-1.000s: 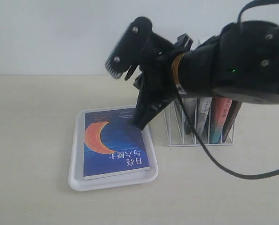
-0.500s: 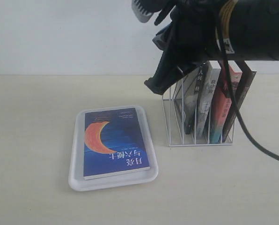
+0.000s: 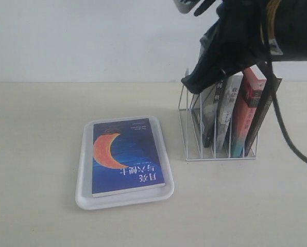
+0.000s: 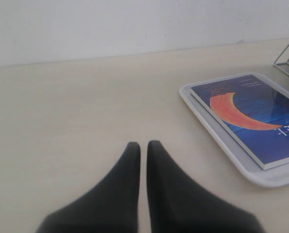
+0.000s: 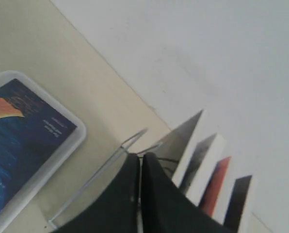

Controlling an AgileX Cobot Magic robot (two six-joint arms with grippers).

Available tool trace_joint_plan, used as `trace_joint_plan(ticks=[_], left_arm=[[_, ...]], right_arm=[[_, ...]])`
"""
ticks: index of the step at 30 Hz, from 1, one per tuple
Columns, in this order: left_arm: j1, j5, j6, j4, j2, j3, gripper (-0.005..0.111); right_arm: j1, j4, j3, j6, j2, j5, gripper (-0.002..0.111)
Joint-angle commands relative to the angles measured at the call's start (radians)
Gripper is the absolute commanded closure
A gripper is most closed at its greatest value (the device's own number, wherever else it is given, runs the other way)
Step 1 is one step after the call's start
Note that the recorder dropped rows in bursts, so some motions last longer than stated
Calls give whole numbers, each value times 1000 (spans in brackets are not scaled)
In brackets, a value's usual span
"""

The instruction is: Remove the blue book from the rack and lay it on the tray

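**Item:** thin blue paperback book with an orange crescent on its cover [image 3: 126, 157].

**Location:** it lies flat and cover up in the low-rimmed white plastic tray with rounded corners [image 3: 84, 170], filling most of it. The tray rests on the pale matt surface [image 3: 35, 128], farther from the surface's far edge than the white wire rack [image 3: 187, 134] just beside it.

**Handling:** expect it to be light, bendable and probably slick-covered. Should you lift it, take a long edge or the spine, though the tray rim leaves little room.

**Hands:** the black right hand [image 3: 190, 82] has its fingers together and holds nothing, and it is by the rack's top wire at the end nearest the tray. The left hand [image 4: 143, 148] also has its fingers together, empty, over bare surface.
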Motion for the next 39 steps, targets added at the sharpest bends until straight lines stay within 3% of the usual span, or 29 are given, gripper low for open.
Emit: trace_joint_plan(ticks=[1, 13, 17, 19, 21, 24, 26, 29, 33, 36, 39], left_arm=[[0, -15, -7, 1, -3, -3, 102], [0, -15, -7, 1, -3, -3, 102], [0, -15, -7, 1, -3, -3, 102], [0, -15, -7, 1, -3, -3, 102], [0, -15, -7, 1, -3, -3, 102], [0, -15, -7, 1, -3, -3, 102], [0, -15, -7, 1, -3, -3, 102], [0, -15, -7, 1, -3, -3, 102], [0, -15, -7, 1, -3, -3, 102], [0, -15, -7, 1, -3, -3, 102], [0, -15, -7, 1, -3, -3, 102]], right_arm=[[-2, -166, -5, 196, -63, 155, 107], [-15, -344, -5, 146, -318, 283, 109], [-178, -328, -5, 134, -361, 242, 109], [-342, -248, -5, 83, -367, 158, 109], [-520, -41, -5, -47, -355, 49, 109], [-780, 438, -5, -302, -301, -66, 109], [-850, 778, -2, -566, -256, -31, 109], [-872, 994, 13, -721, -218, -10, 109], [-872, 1127, 85, -741, -228, -118, 109], [-870, 1164, 203, -741, -282, -229, 109], [-870, 1171, 283, -745, -329, -231, 109]])
